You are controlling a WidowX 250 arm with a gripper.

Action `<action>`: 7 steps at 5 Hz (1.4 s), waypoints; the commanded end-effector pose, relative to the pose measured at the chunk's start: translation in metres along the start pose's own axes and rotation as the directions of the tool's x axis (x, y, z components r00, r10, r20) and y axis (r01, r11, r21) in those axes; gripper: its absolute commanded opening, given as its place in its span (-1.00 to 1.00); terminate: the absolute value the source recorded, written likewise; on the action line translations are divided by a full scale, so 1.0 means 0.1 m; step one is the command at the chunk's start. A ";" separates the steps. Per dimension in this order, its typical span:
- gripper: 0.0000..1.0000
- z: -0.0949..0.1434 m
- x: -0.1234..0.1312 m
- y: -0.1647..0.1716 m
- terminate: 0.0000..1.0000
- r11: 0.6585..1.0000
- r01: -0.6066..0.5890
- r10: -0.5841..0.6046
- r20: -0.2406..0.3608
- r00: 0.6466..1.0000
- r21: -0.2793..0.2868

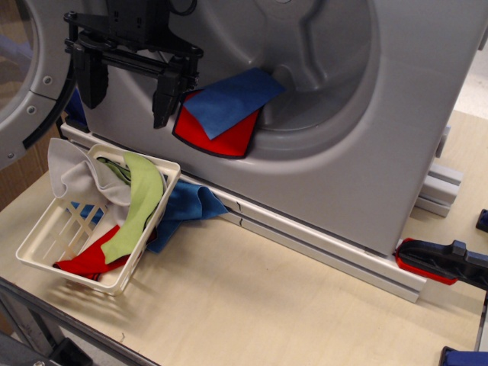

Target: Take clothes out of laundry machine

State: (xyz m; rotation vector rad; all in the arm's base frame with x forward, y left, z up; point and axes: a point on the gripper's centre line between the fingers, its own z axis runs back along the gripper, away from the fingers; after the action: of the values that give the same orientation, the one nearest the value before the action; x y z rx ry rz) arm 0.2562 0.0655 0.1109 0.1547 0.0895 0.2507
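Observation:
The large grey laundry machine (pixel 366 152) fills the top of the view, with its round drum recess and a raised grey paddle (pixel 309 38). Its windowed door (pixel 19 84) hangs open at the left. A flat medium-blue cloth (pixel 232 99) lies on a bright red cloth with a dark edge (pixel 221 137) at the drum's lower rim. My black gripper (pixel 126 103) hangs open and empty just left of the cloths, its right finger (pixel 164 95) close to the red cloth's edge.
A white lattice basket (pixel 53 248) stands on the wooden table (pixel 252 305) below the drum, holding a pale grey cloth (pixel 76 179), a lime-green strip (pixel 141 206) and a red cloth (pixel 88 259). A bulkier blue cloth (pixel 187 210) lies beside it. A red-and-black clamp (pixel 438 263) sits at the right.

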 end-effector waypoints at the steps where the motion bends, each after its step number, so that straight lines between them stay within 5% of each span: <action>1: 1.00 0.00 0.00 0.00 -1.00 1.000 0.000 0.000 0.000 1.000 0.000; 2: 1.00 -0.26 0.17 -0.07 -1.00 0.991 0.126 -0.129 0.086 0.988 0.037; 3: 1.00 -0.25 0.33 -0.16 -1.00 0.974 0.205 -0.222 0.233 0.947 0.094; 4: 1.00 -0.12 0.50 -0.25 -1.00 0.966 0.244 -0.257 0.370 0.893 0.083; 7: 1.00 -0.02 1.08 -0.27 -1.00 0.955 0.294 -0.263 0.558 0.787 0.035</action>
State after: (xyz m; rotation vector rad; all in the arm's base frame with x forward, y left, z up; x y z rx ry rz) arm 0.3585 0.0652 0.0733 0.1327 -0.4290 -0.1023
